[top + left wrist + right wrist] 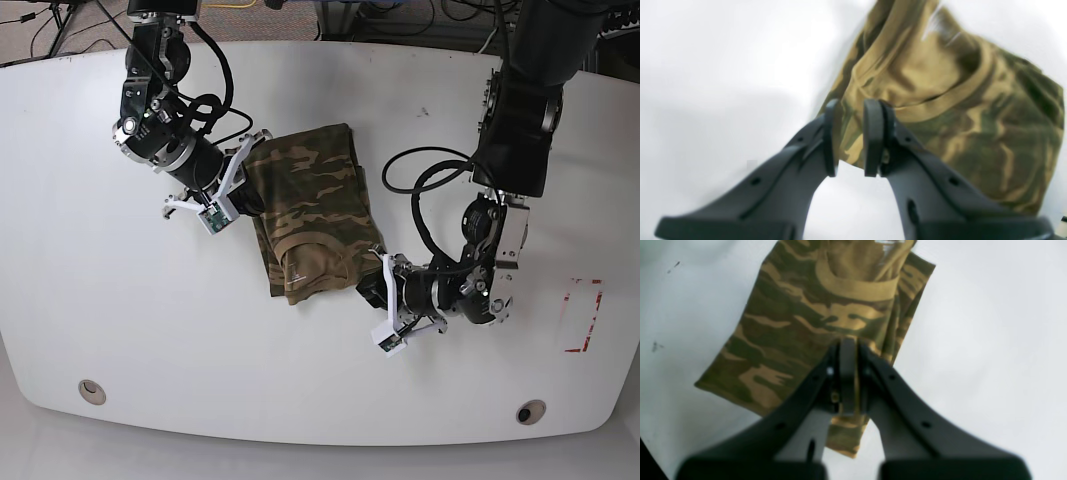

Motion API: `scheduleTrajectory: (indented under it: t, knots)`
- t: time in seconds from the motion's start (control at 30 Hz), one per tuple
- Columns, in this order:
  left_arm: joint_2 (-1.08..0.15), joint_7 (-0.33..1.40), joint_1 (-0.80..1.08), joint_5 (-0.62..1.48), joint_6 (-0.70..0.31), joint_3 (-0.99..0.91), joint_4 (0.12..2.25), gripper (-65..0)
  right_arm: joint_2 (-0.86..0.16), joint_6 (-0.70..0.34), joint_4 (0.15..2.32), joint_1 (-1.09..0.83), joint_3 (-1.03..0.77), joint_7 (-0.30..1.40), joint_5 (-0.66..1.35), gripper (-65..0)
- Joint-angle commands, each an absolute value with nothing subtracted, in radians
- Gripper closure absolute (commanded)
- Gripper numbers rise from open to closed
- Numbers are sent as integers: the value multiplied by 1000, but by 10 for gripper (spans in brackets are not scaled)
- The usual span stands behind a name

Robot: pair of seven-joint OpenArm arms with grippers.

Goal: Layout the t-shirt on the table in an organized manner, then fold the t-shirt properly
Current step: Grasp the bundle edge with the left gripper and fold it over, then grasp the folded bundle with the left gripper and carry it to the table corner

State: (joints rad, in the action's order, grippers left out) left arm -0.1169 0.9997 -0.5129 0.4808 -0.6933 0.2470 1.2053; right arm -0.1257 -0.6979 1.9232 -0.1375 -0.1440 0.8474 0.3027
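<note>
The camouflage t-shirt (310,215) lies folded into a compact rectangle on the white table (120,300), its tan collar toward the near edge. In the left wrist view my left gripper (851,133) hovers at the t-shirt's (973,116) corner beside the collar. Its jaws stand a little apart, and flat cloth shows through the gap. In the base view that left gripper (372,290) sits just off the lower right corner. My right gripper (848,343) is shut, its tips well above the t-shirt (790,323) near a side edge. In the base view the right gripper (248,197) is at the left edge.
Two round grommets (91,390) (530,411) sit near the front edge. A red rectangle mark (583,315) is at the right. A black cable loop (430,190) hangs off the left arm. Cables lie beyond the far edge.
</note>
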Motion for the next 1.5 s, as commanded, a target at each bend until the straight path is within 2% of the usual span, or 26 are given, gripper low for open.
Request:
scheduleTrajectory:
  t: [0.0,0.13,0.43,0.73,1.1,1.3,1.47]
  knots:
    - [-110,1026,-486,493,-698,229,1305,-96,-142,-698,1893,-105,-148,831,314,-16]
    - [-79,1055,-404,492,-698,219,1428,-96,-142,-698,1791,-53,-148,829,288,-16]
    - [-101,1148,-294,492,-698,217,1632,-96,-137,-698,1618,-19,-148,736,246,-16]
    - [-154,1162,-228,492,-698,216,1724,-96,-74,-698,1644,-70,-145,734,240,-16]
    - [-156,1162,-165,492,-698,214,1793,-96,24,-698,1652,-101,-131,745,239,-17]
    - [-156,1158,-162,490,-698,180,1794,-96,25,-698,1655,-91,-163,789,239,-17]
    - [-134,1122,-168,487,-677,124,1788,-96,-15,-698,1727,-85,-216,797,240,-17]
